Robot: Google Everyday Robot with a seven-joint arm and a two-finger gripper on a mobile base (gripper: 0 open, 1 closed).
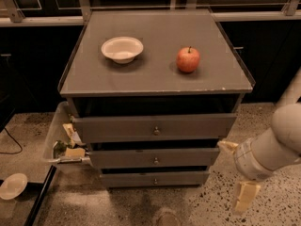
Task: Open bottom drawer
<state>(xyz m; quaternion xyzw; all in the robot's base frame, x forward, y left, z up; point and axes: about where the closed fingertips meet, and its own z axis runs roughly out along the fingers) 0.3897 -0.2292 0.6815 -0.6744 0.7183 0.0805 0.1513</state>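
The bottom drawer [178, 178] is the lowest, slimmest grey front of the cabinet, with a small round knob [155, 181] at its centre. Its front sits about flush with the cabinet and no tray shows. My gripper [230, 177] hangs to the right of the cabinet, level with the middle and bottom drawers and apart from them. Its two pale fingers [245, 197] are spread wide and hold nothing.
A white bowl [122, 49] and a red apple [188, 60] sit on the cabinet top [155, 79]. A clear bin [55, 135] with scraps stands at the cabinet's left. A pale dish [13, 186] lies on the floor at far left. The floor is speckled.
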